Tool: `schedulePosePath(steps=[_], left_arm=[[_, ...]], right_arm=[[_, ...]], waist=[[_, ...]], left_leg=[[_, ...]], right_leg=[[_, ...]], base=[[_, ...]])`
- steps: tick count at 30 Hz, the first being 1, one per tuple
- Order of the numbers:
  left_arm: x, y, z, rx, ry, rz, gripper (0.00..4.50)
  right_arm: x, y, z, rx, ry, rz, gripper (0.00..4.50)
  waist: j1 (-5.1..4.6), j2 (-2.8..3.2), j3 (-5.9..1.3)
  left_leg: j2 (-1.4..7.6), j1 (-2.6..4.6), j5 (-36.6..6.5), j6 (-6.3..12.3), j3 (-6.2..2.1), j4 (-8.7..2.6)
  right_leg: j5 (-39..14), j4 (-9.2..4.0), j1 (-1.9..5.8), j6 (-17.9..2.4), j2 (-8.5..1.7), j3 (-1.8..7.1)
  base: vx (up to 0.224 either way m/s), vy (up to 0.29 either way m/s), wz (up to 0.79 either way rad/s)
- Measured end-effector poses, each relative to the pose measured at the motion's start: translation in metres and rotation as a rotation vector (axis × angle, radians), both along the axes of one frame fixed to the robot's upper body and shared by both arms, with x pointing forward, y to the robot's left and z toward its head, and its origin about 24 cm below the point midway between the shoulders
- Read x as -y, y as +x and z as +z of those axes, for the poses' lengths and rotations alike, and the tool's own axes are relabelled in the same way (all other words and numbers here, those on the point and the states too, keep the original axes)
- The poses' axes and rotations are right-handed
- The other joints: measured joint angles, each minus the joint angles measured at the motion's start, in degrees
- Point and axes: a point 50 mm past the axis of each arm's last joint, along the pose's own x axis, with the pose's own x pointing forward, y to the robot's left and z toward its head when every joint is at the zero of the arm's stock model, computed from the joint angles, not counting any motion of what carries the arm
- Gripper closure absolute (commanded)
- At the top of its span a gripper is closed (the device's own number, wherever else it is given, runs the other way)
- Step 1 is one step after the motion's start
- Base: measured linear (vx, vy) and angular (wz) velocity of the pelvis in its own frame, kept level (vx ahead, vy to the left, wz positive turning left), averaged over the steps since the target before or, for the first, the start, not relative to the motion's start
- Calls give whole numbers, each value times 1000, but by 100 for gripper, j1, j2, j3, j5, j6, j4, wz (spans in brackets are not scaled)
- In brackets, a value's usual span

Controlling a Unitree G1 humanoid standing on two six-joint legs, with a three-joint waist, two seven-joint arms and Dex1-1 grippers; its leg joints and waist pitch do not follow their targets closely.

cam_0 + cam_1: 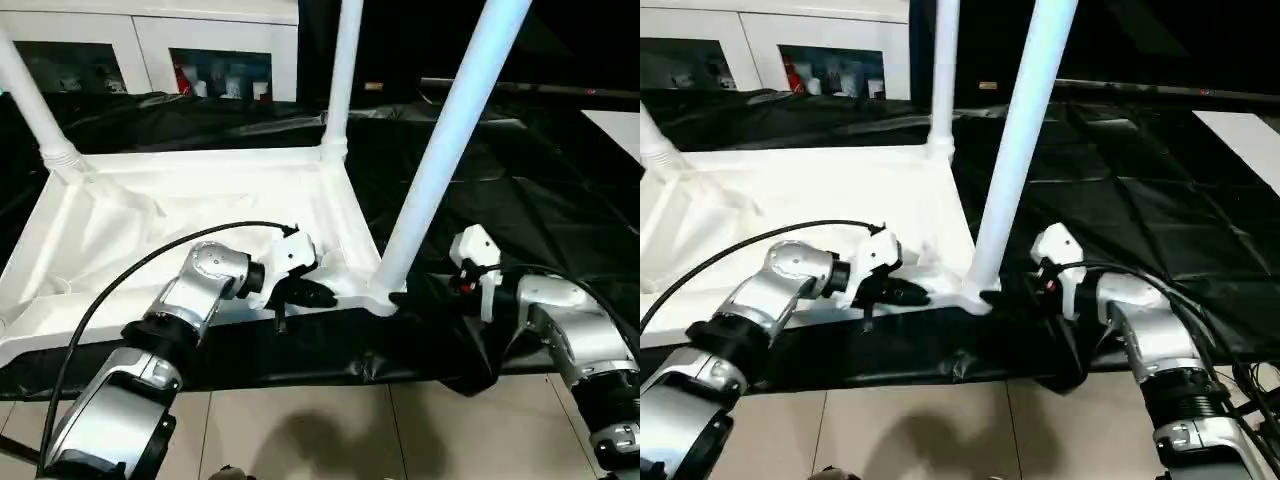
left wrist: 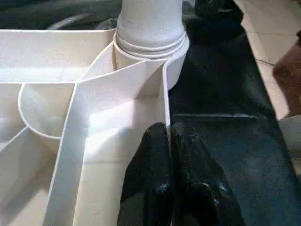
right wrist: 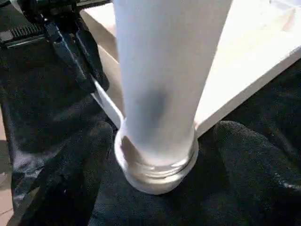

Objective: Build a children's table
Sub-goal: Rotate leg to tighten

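Tabletop (image 1: 200,215) lies inverted on surface (image 1: 560,190). Left gripper (image 1: 305,292), closed, presses near rim; right gripper (image 3: 155,155) stands wide around near-corner leg (image 1: 440,150). Recommend seating leg squarely, tabletop steadied.

Near leg (image 1: 455,130) stands between right gripper (image 3: 155,155) fingers.

Both forearms are gleaming silver, jointed in rounded metal segments with dark rings. A black cable (image 1: 120,275) is looping over the left arm, and each wrist is wearing a white housing ahead of black fingers (image 2: 160,188).
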Motion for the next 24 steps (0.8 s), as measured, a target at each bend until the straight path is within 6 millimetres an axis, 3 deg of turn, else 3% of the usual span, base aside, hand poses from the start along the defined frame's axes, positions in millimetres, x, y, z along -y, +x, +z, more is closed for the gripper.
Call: schedulePosePath(steps=[4, 5, 8, 16, 24], left_arm=[[0, -2, 0, -6, -1, -7, 450], [0, -2, 0, -7, 0, -7, 450], [0, -2, 0, -7, -1, -9, 450], [-2, -3, 0, -17, 0, -1, 450], [-2, -2, 0, -23, -1, 9, 450]], right_arm=[[-14, 2, -7, -23, 0, 22, 72], [-17, 2, -10, -30, 4, 20, 100], [-23, 7, -13, -43, 17, 6, 119], [-25, 8, -14, -50, 24, 10, 180], [-24, 10, -15, -55, 31, 11, 194]], waist=[[-2, 0, 0], [-2, -1, 1], [-2, -1, 1], [-20, -5, 3], [-26, -5, 3]], left_leg=[[0, -1, 0, 0, 0, 0], [0, -1, 0, 0, 0, 2], [0, -4, 0, 0, 0, 1], [0, -3, 0, 0, 0, 2], [0, -2, 0, 0, 0, 5]], right_leg=[[0, 0, 0, 0, 0, 0], [0, 0, 0, 0, 0, 0], [0, 0, -1, 0, -1, 0], [0, 2, -2, 0, 0, 0], [0, 5, -1, -1, 0, 1]], base=[[0, 0, 0], [0, 0, 0], [0, 0, 0], [0, 0, 0], [0, 0, 0]])
